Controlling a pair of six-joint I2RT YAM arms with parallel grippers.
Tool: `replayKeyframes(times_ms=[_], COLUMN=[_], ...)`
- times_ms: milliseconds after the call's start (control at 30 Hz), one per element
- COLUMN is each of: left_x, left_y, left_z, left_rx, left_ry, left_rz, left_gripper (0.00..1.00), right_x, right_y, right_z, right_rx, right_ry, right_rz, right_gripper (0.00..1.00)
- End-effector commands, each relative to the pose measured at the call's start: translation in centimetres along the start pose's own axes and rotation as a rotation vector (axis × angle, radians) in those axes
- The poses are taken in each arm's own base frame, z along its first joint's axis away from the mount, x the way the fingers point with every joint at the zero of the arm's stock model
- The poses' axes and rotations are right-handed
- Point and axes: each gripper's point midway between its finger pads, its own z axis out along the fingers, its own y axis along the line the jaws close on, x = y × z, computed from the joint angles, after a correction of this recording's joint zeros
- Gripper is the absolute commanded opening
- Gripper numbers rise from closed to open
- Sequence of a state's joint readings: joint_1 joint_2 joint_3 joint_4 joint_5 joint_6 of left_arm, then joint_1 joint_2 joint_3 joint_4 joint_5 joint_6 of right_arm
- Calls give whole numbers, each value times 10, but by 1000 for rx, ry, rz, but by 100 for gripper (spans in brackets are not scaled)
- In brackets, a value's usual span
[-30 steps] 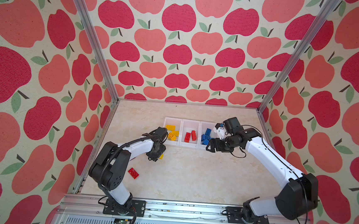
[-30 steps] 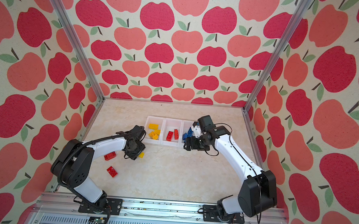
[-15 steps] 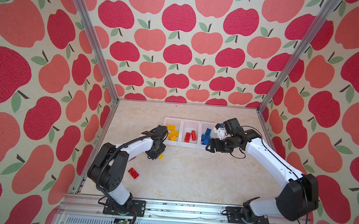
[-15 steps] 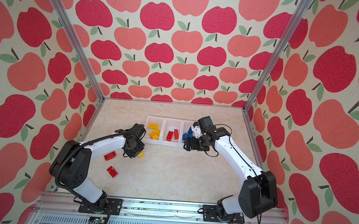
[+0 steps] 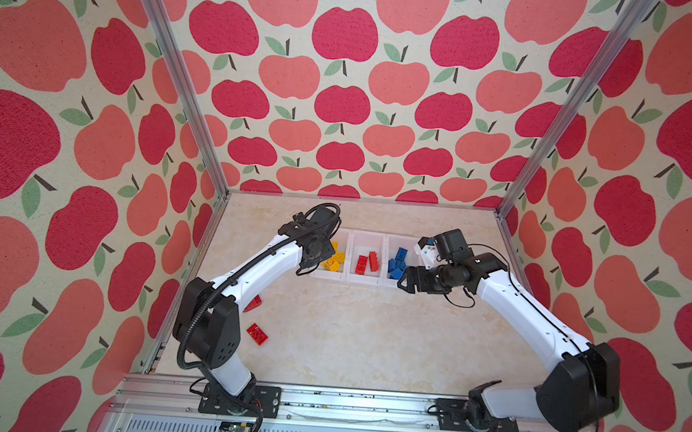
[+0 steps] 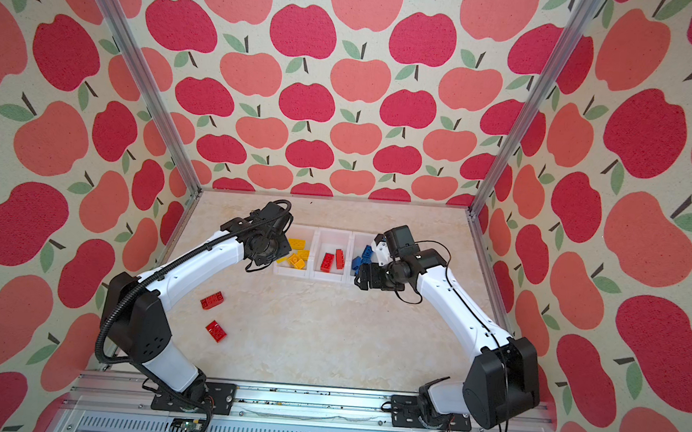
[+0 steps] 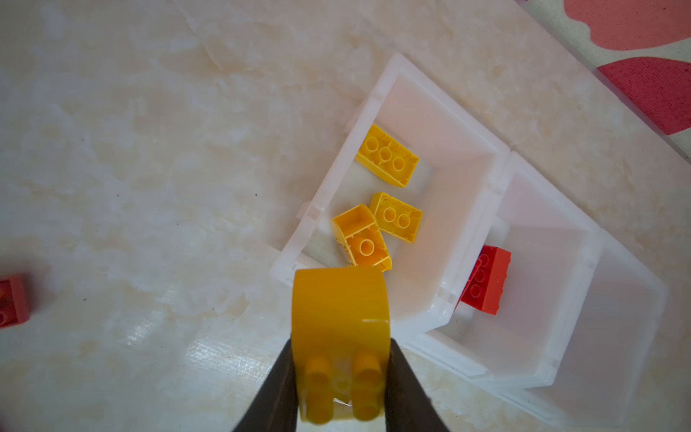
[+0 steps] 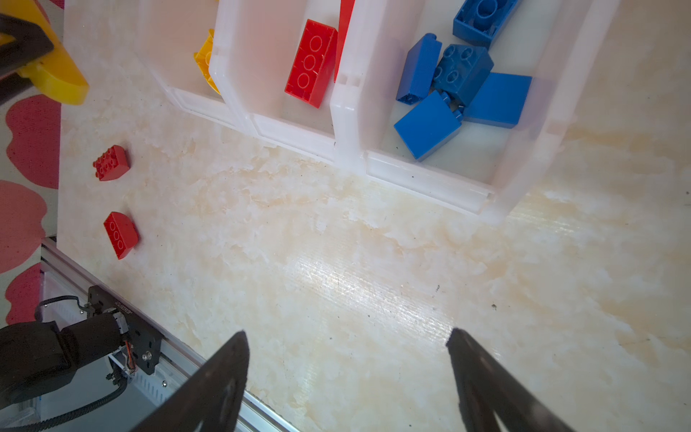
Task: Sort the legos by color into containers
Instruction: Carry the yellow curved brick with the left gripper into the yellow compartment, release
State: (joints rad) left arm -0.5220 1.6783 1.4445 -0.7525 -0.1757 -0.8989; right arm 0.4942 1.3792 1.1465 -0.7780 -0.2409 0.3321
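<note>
With jaws now closed on the rounded yellow brick [image 7: 340, 310], the left gripper [image 7: 341, 359] has carried it from the table [image 7: 149, 149] to the yellow bin [image 7: 445, 123] corner, ready for release; the right gripper [image 8: 346, 334] stays open and empty.

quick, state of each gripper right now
Left gripper: closed on a yellow lego.
Right gripper: open, holding nothing.

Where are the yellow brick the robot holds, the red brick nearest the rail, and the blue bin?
Yellow brick [image 7: 340, 318]: left wrist view, curved face.
Red brick [image 6: 216, 331]: a top view, upper face.
Blue bin [image 8: 426, 177]: right wrist view, front rim.
</note>
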Motion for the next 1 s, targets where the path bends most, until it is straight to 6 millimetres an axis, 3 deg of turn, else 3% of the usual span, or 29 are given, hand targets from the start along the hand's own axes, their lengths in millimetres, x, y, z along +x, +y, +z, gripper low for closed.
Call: replayKeyframes(times_ms=[0, 200, 467, 700, 967], left_x=[-15, -30, -36, -37, -41], left_y=[-18, -41, -51, -54, -57], left_z=[21, 61, 88, 88, 79], left_rx=[18, 62, 71, 86, 103], left_ry=[-8, 37, 56, 60, 46], left_rz=[147, 200, 254, 255, 251], left_gripper=[21, 21, 25, 48, 54], right_x=[-2, -2, -2, -5, -10], right_y=[-2, -4, -5, -5, -3], right_z=[-7, -9, -11, -8, -6], right_rx=[10, 18, 25, 24, 17], right_ry=[-32, -48, -58, -55, -53], right_rz=[19, 30, 41, 42, 34], right_gripper=[86, 86, 86, 86, 86])
